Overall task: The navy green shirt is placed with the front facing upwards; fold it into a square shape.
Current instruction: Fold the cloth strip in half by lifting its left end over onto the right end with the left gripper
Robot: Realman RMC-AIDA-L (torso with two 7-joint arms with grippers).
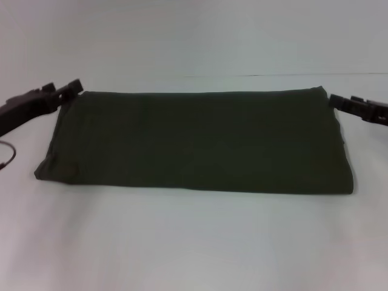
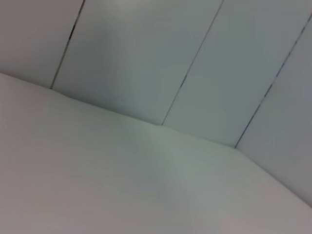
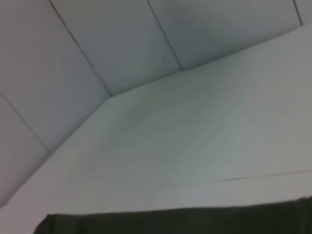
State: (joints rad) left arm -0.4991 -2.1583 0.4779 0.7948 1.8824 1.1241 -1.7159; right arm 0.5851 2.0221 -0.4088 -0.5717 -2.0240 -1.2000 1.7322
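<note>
Jaws unreadable on both: left gripper (image 1: 71,88) and right gripper (image 1: 337,101) flank the folded navy green shirt (image 1: 194,142).

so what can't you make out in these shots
- Shirt lettering, collar, label: none show in the head view; only plain cloth faces up.
- Left gripper and right gripper: fingertips meet the shirt's far corners; grip unclear.
- Right wrist view: shirt cut off by the edge.
- Left wrist view: no shirt, only table and the panels beyond it.

Left gripper (image 1: 74,86) reaches in from the left edge, arm low and angled toward centre; right gripper (image 1: 334,101) reaches in from the right edge at similar height. Both arms extended inward, facing each other.
</note>
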